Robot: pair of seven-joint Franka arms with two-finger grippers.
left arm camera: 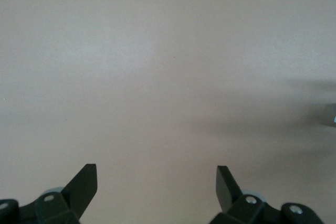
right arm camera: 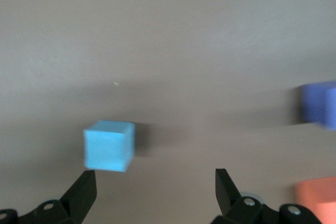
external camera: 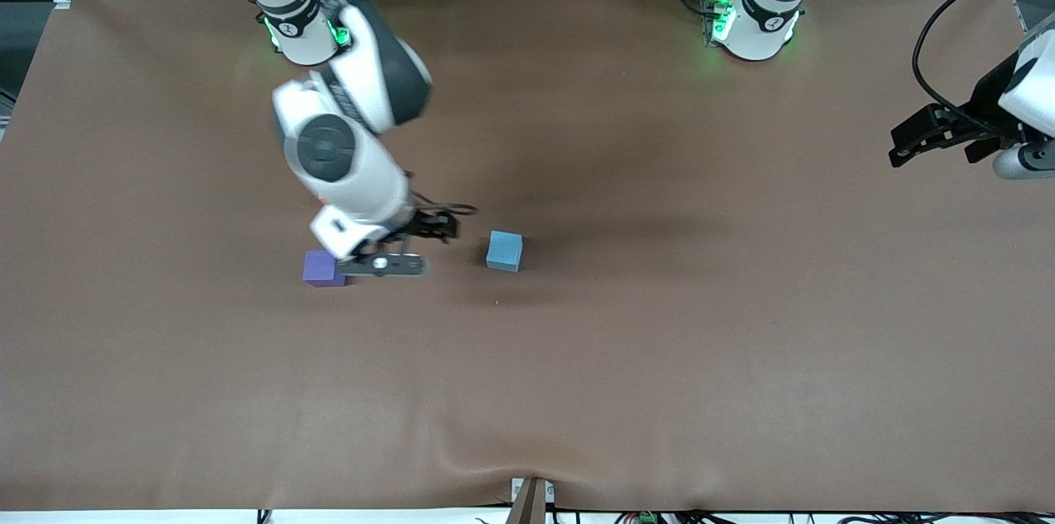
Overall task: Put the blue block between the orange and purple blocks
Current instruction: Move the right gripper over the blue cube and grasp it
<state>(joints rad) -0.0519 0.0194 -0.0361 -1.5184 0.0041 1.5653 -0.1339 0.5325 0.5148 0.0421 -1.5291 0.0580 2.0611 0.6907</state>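
Note:
The light blue block [external camera: 504,250] sits on the brown table, apart from the others; it also shows in the right wrist view [right arm camera: 108,145]. The purple block [external camera: 323,269] lies toward the right arm's end, beside the right arm's hand, and shows in the right wrist view [right arm camera: 318,104]. The orange block is hidden under the right arm in the front view; its corner shows in the right wrist view [right arm camera: 317,198]. My right gripper [external camera: 437,225] [right arm camera: 155,179] is open and empty over the table between the purple and blue blocks. My left gripper [external camera: 900,149] [left arm camera: 156,174] is open and empty, waiting over the left arm's end.
The brown table cover [external camera: 659,359] has a small fold at its edge nearest the front camera. The left wrist view shows mostly bare table [left arm camera: 168,77], with a sliver of the blue block at its right edge.

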